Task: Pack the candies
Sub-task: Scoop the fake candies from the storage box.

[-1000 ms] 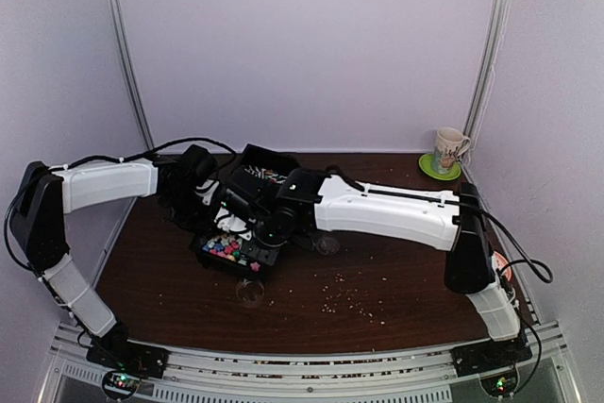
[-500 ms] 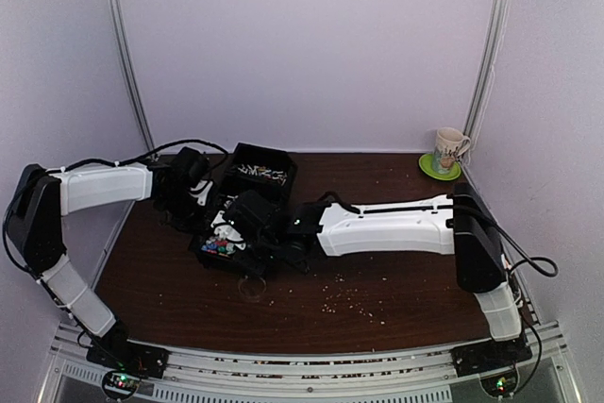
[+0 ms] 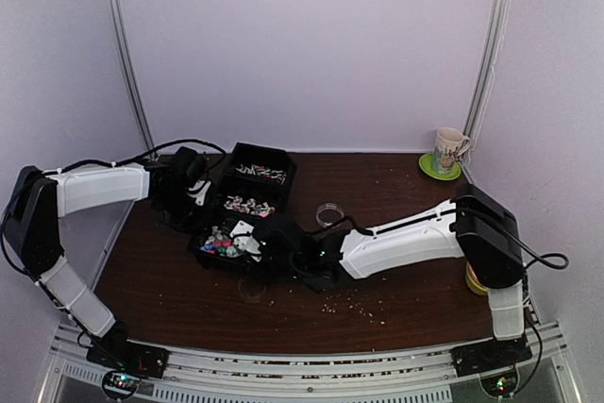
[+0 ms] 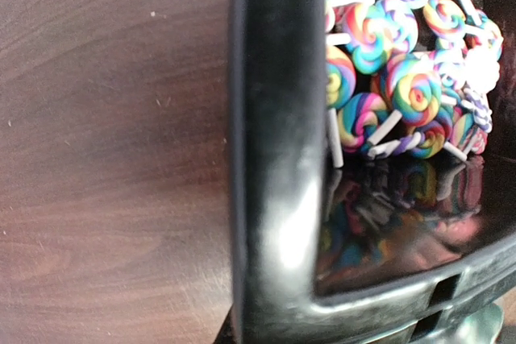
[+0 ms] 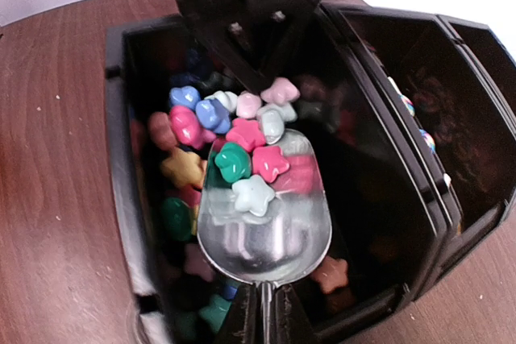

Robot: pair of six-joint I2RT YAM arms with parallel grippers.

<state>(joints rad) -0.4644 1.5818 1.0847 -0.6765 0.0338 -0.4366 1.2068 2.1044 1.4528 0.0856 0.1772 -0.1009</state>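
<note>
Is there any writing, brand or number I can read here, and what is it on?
None can be read.
The mug in the far right corner bears a printed picture, too small and blurred to tell any words.
The black bins, clear scoop and candies show no lettering.

Three black bins (image 3: pixel 257 176) in row near table's (image 3: pixel 396 299) left edge. Candies (image 5: pixel 242 134): too many to count, about four in one clear scoop (image 5: pixel 266 231). Lollipops (image 4: pixel 403 86): many. Two clear round cups (image 3: pixel 327 212). One mug (image 3: pixel 451 148), one green saucer (image 3: pixel 432 170), far right corner.
</note>
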